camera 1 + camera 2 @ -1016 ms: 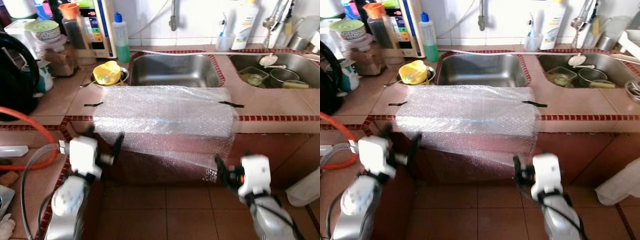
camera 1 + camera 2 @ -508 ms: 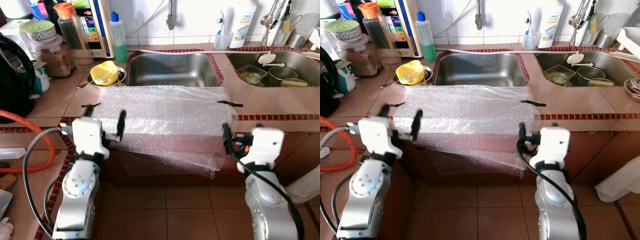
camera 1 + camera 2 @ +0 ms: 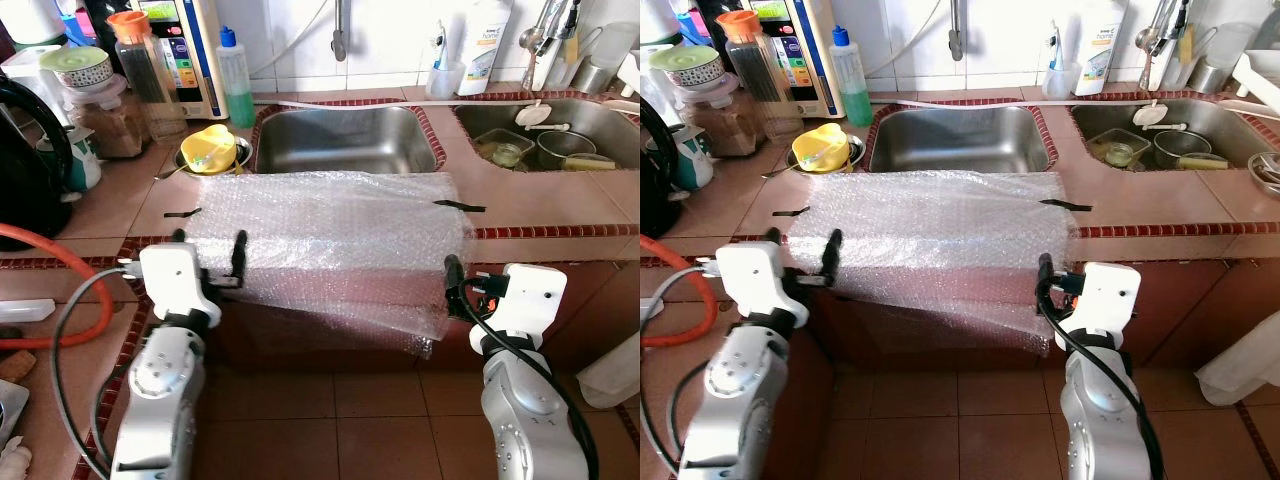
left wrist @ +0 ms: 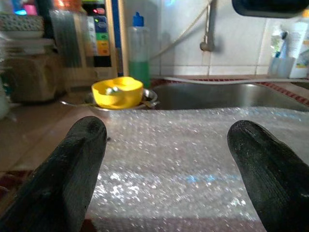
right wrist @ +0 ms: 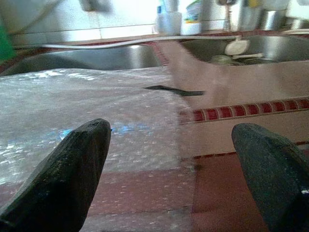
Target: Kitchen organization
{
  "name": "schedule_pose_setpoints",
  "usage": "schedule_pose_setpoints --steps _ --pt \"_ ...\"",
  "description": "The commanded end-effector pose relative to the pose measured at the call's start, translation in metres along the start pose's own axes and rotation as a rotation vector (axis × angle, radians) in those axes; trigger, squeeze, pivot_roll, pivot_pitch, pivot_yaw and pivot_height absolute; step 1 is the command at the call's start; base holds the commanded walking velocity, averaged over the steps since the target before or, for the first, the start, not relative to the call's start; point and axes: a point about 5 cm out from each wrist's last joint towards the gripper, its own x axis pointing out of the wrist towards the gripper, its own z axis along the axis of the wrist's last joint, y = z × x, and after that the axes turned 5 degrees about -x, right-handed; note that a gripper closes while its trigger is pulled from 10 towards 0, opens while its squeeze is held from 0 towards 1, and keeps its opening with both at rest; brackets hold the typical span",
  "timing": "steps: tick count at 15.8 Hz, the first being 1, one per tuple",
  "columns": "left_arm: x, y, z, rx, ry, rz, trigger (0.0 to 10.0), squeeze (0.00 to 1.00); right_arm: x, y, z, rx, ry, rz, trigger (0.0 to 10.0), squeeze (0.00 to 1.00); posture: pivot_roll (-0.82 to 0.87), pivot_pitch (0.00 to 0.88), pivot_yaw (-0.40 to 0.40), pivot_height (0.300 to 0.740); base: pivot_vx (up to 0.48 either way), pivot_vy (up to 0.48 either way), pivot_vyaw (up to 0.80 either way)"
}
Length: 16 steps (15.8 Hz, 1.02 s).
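The bubble wrap sheet (image 3: pixel 325 235) is spread across the middle of the frame, taped to the tabletop (image 3: pixel 560 205) and draped over its front edge. The left end effector (image 3: pixel 208 262) and right end effector (image 3: pixel 452 280) are held apart at its lower corners, nothing gripped. Each hanging corner should be pinched evenly and lifted together so the tape is not torn.

Two sinks (image 3: pixel 345 138) – one bubble wrap sheet (image 3: pixel 330 235), two tape strips (image 3: pixel 459 207), one yellow bowl (image 3: pixel 214 146)
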Motion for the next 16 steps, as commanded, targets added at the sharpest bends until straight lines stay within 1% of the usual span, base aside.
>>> schedule_pose_setpoints --steps 1,2,3,4,5,6,7,8,9,10,14,15,16 --pt "0.003 0.001 0.009 0.008 -0.042 -0.001 10.0 1.00 0.001 0.007 0.012 -0.037 -0.032 0.023 10.0 1.00 0.02 0.031 0.070 0.740 0.000 0.000 0.00" --pt "0.003 0.002 0.011 0.018 -0.060 0.004 10.0 1.00 0.004 0.007 0.017 -0.105 -0.059 -0.012 10.0 1.00 0.02 0.031 0.068 0.740 0.000 0.000 0.00" --pt "0.003 0.003 0.013 0.020 -0.073 0.007 10.0 1.00 0.003 0.008 0.020 -0.119 -0.072 -0.022 10.0 1.00 0.03 0.032 0.068 0.740 0.000 0.000 0.00" --pt "0.001 0.005 0.012 0.011 -0.068 0.015 10.0 1.00 0.001 0.010 0.019 -0.062 -0.068 0.004 10.0 1.00 0.02 0.033 0.068 0.740 0.000 0.000 0.00" --pt "0.001 0.006 0.011 0.019 -0.061 0.022 10.0 1.00 -0.001 0.012 0.018 -0.030 -0.058 0.039 10.0 1.00 0.02 0.033 0.068 0.740 0.000 0.000 0.00" --pt "0.001 0.006 0.010 0.029 -0.057 0.023 10.0 1.00 -0.002 0.012 0.017 -0.023 -0.057 0.037 10.0 1.00 0.03 0.032 0.068 0.740 0.000 0.000 0.00" --pt "0.000 0.007 0.008 0.036 -0.051 0.013 8.5 0.48 -0.003 0.011 0.019 0.009 -0.084 0.031 10.0 0.00 0.02 0.034 0.073 0.740 0.000 0.000 0.00" --pt "-0.001 0.008 0.007 0.008 -0.049 0.009 0.0 0.00 -0.003 0.008 0.021 0.016 -0.104 0.016 0.0 0.00 0.02 0.036 0.074 0.740 0.000 0.000 0.00" --pt "0.000 0.010 0.006 0.018 -0.042 0.010 0.0 0.00 -0.004 0.008 0.021 0.028 -0.103 0.017 0.0 0.00 0.02 0.036 0.075 0.740 0.000 0.000 0.00" --pt "0.000 0.010 0.006 0.022 -0.044 0.011 0.0 0.00 -0.005 0.008 0.020 0.021 -0.102 0.020 0.0 0.00 0.02 0.036 0.075 0.740 0.000 0.000 0.00" --pt "0.002 0.009 0.003 0.012 -0.044 -0.003 0.0 0.00 -0.003 0.012 0.017 0.010 -0.102 0.050 0.0 0.00 0.02 0.018 0.077 0.740 0.000 0.000 0.00" --pt "0.002 0.009 0.000 0.029 -0.021 0.008 0.0 0.00 -0.002 0.013 0.016 -0.004 -0.100 0.053 0.0 0.00 0.03 0.011 0.076 0.740 0.000 0.000 0.00" --pt "0.003 0.009 -0.002 0.027 -0.002 0.021 7.4 0.00 -0.001 0.012 0.016 -0.023 -0.100 0.046 0.0 0.00 0.03 0.011 0.076 0.740 0.000 0.000 0.00"
